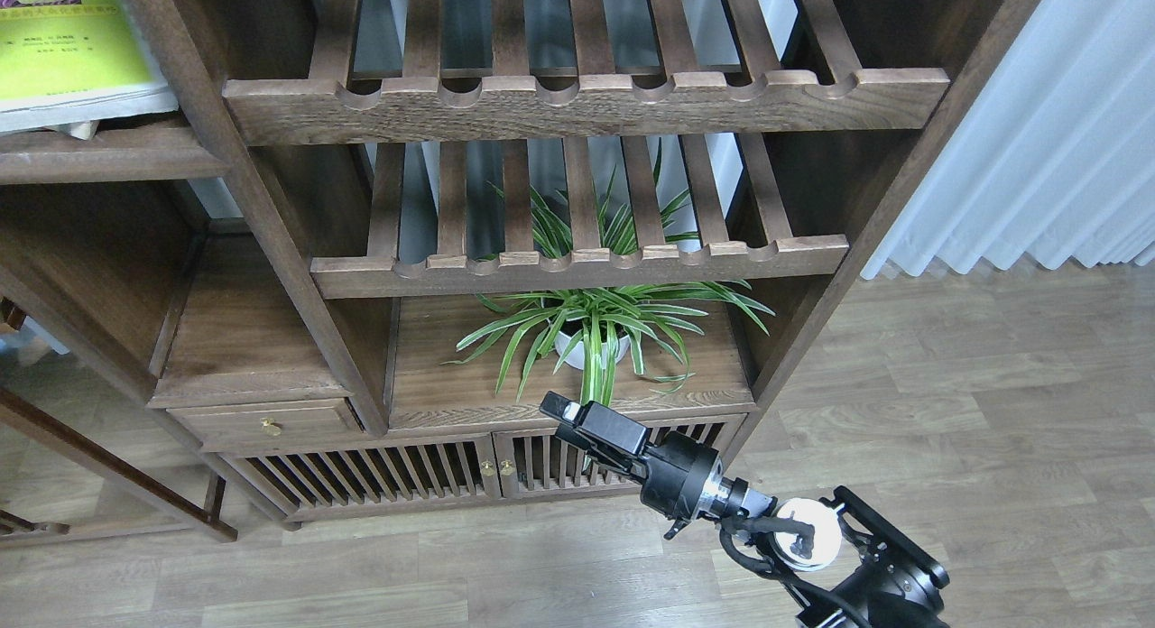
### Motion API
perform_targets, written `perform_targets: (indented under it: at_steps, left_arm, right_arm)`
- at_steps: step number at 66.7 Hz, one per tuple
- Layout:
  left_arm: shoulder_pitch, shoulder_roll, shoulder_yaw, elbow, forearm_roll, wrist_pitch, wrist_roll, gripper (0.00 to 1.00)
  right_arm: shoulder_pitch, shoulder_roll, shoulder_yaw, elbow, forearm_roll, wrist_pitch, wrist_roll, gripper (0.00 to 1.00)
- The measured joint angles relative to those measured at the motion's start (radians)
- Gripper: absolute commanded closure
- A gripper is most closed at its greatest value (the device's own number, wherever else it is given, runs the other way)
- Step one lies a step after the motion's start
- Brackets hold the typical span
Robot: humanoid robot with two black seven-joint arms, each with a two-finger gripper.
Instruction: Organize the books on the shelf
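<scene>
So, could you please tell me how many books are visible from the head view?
1: a yellow-green book lies flat on the shelf at top left, cut off by the frame edge. Others may be hidden beyond or beneath it.

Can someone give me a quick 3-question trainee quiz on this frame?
1. True or false: the yellow-green book lies flat on the upper-left shelf.
2. What stands on the board under the lower slatted rack? A) spider plant B) lamp C) maroon book
3. Fill in: only the ____ arm's claw is in view.

Key: 1 true. 2 A, the potted spider plant. 3 right; whether its fingers are open or shut cannot be told, and it holds no book.
</scene>
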Motion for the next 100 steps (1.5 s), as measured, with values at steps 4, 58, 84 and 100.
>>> perform_targets:
  at_steps: [4,58,84,100]
  left_arm:
    - [0.001,0.045,0.008,-0.031,0.031,0.0,0.0,0.01]
    - [0.081,0.278,0.734,-0.329,0.067,0.0,-0.095,0.01]
    - [0.472,-0.252,0.664,-0.134,-0.236,0.0,-0.141,0.01]
    - [0.668,-0.525,0.379,0.019,-0.254,0.0,-0.135,0.01]
  right_arm:
    - [0.0,0.0,0.0,0.0,0.001,0.0,0.0,0.0]
    - [-0.021,0.0,0.003,-0.019,0.003,0.0,0.0,0.0]
    - [-0.022,0.0,0.002,-0.067,0.001,0.0,0.0,0.0]
    - [-0.021,0.0,0.006,-0.067,0.001,0.0,0.0,0.0]
